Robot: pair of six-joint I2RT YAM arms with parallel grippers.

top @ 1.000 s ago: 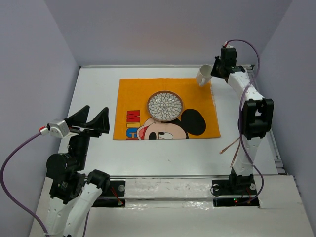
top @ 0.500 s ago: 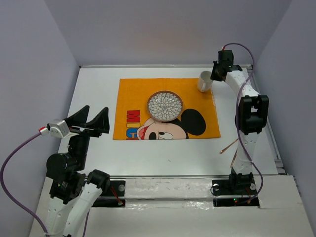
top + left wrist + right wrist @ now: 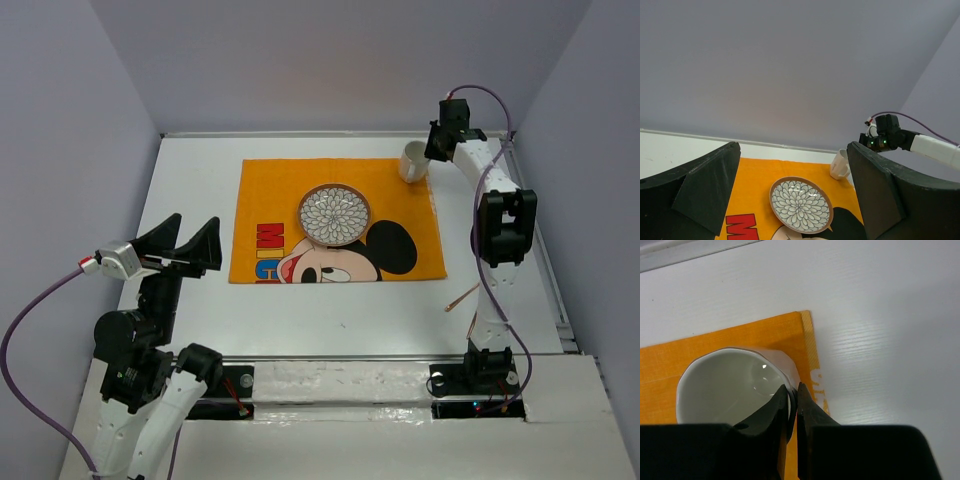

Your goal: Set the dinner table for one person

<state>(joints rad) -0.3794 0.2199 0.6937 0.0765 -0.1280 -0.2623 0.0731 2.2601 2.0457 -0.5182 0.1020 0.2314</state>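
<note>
A white mug (image 3: 413, 162) stands upright at the far right corner of the orange Mickey Mouse mat (image 3: 280, 200), which lies on the white dinner table (image 3: 200, 170). My right gripper (image 3: 432, 152) is shut on the mug's rim; in the right wrist view one finger is inside the mug (image 3: 730, 385) and one outside, at the gripper's tip (image 3: 792, 390). A flower-patterned plate (image 3: 334, 215) sits in the mat's middle and shows in the left wrist view (image 3: 801, 204) with the mug (image 3: 840, 165). My left gripper (image 3: 190, 247) is open and empty, raised at the near left.
A thin wooden stick (image 3: 462, 296) lies on the table by the right arm's base, near the mat's near right corner. The table's far edge meets a grey wall. The mat's right edge (image 3: 812, 355) ends just beside the mug.
My right gripper has brought the mug from tilted in the air down and slightly left, so it now stands upright on the mat's far right corner. The left arm has not moved.
</note>
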